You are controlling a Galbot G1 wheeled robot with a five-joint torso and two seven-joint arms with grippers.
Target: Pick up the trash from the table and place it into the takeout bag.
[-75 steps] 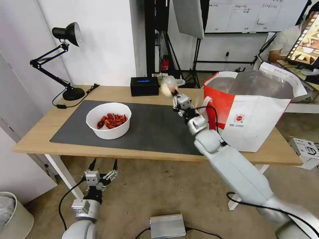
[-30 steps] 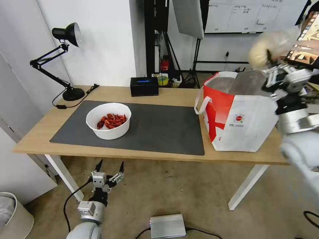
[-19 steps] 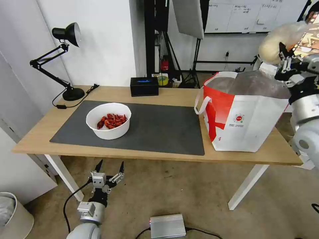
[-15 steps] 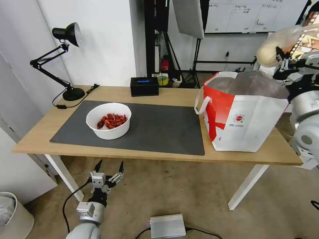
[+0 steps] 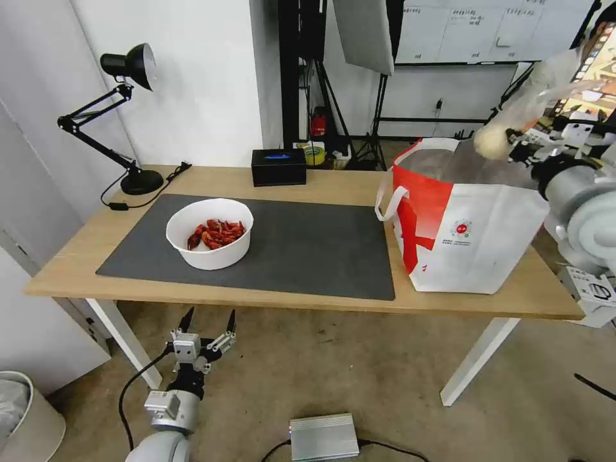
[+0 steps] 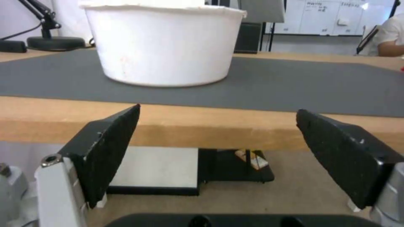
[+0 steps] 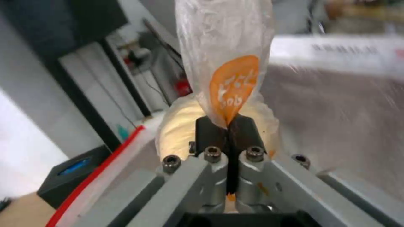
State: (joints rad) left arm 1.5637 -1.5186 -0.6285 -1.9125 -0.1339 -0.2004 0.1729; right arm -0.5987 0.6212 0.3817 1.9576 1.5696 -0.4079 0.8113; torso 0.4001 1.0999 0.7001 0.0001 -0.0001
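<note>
progress looks partial: right gripper [image 5: 513,144], at the frame's upper right, pinches the knotted clear bag [image 5: 494,135] above the takeout bag [image 5: 468,231], while the bowl of crayfish shells [image 5: 210,232] sits left of centre on the table [image 5: 308,183], left gripper [image 5: 204,327] spread wide below it.

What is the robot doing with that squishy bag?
The robot is tidying a table. Its right gripper is shut on a knotted clear bag and holds it in the air over the open top of the big red-and-white takeout bag, which stands at the table's right end. A white bowl of red crayfish shells sits on the grey mat, not yet picked up. The left gripper hangs open below the table's front edge, doing nothing.
</note>
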